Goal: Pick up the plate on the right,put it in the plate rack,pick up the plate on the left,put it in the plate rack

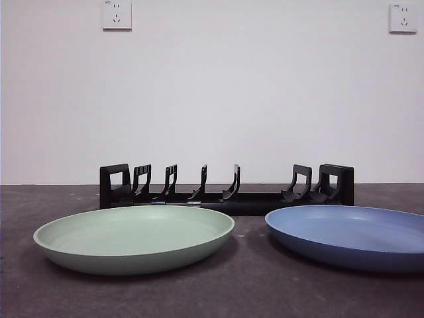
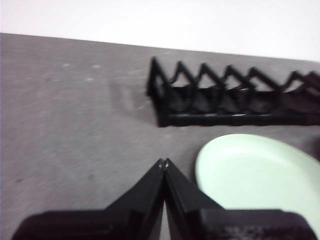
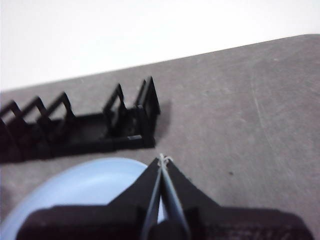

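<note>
Plates lie flat on the tabletop in front of the plate rack: a blue plate on the right, a green plate on the left, neither yet racked. Both look like thin, stiff, light plastic with a smooth, probably slippery surface, so the raised rim is the likely place to pinch, at the near edge. The right end effector hangs over the blue plate's edge with jaws pressed together, holding nothing. The left end effector, jaws likewise together, hangs just beside the green plate.
</note>
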Tool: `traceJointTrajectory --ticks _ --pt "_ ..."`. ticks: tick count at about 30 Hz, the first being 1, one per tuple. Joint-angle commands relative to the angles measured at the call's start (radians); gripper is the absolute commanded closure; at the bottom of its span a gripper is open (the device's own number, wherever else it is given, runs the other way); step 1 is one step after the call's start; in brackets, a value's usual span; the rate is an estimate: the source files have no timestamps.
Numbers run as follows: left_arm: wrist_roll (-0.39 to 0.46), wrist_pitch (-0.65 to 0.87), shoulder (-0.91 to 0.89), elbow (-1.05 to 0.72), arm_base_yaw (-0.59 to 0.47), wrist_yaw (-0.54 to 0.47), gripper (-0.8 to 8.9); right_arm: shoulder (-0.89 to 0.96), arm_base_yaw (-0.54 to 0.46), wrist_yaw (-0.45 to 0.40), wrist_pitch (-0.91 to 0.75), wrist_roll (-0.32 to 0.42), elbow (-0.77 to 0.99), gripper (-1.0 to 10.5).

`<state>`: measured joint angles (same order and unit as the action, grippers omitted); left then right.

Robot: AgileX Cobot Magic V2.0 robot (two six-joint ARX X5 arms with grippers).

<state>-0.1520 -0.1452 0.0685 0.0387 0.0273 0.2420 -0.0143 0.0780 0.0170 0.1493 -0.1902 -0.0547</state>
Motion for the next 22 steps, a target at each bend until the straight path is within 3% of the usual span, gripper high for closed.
traceJointTrajectory --ticks 1,7,12,22 --pt "-0.032 0.003 0.016 0.047 -0.002 0.031 8.20 -0.017 0.000 0.002 -0.015 -0.054 -0.061 9.6" --pt "-0.031 -0.034 0.098 0.174 -0.002 0.059 8.20 -0.140 0.000 0.063 0.002 -0.054 -0.218 9.6" --pt "-0.017 -0.082 0.202 0.319 -0.002 0.127 8.20 -0.301 0.000 0.129 0.151 -0.032 -0.409 9.6" --pt "0.120 -0.331 0.411 0.663 -0.002 0.238 8.20 -0.608 0.000 0.197 0.592 0.201 -0.869 9.6"
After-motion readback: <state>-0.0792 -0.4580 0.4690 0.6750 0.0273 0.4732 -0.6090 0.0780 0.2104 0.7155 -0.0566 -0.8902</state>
